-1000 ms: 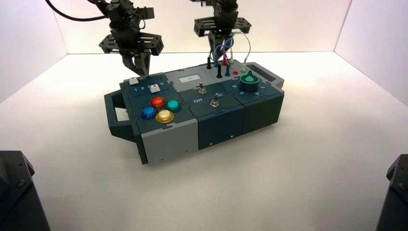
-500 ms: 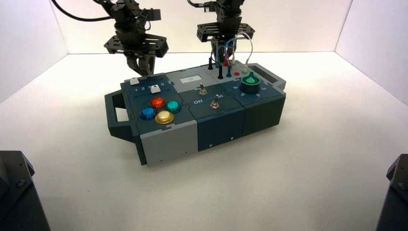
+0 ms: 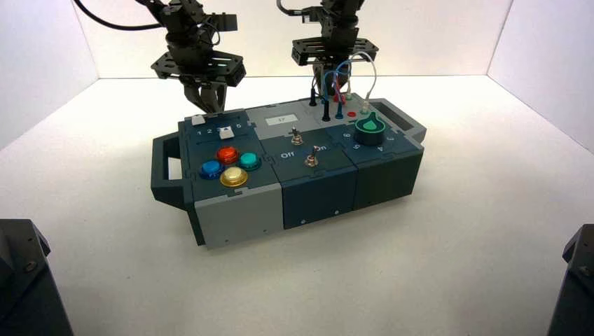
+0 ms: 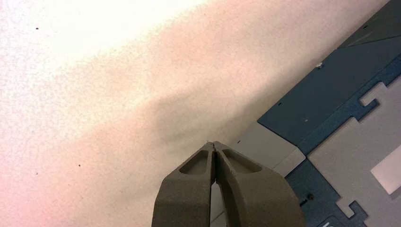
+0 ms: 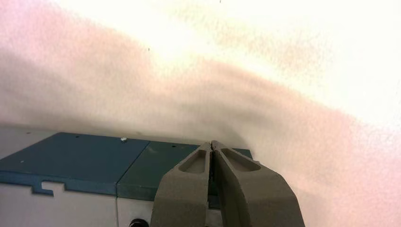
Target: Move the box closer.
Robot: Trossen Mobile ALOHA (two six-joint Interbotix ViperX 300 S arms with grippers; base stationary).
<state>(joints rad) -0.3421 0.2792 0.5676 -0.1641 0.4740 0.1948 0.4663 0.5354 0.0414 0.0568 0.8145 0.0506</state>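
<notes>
Box (image 3: pixel 301 150) sits before left pincer (image 3: pixel 211 98) and right pincer (image 3: pixel 329 80).

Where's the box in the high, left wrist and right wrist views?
High: centre, below both grippers.
Left wrist: the box fills the lower right, beside the left gripper.
Right wrist: lower left, behind the right gripper.
Shared landmark: the seam between panels on the box's side.

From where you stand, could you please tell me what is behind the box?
Both shut grippers, left and right, are behind the box; it hides their fingertips.
</notes>
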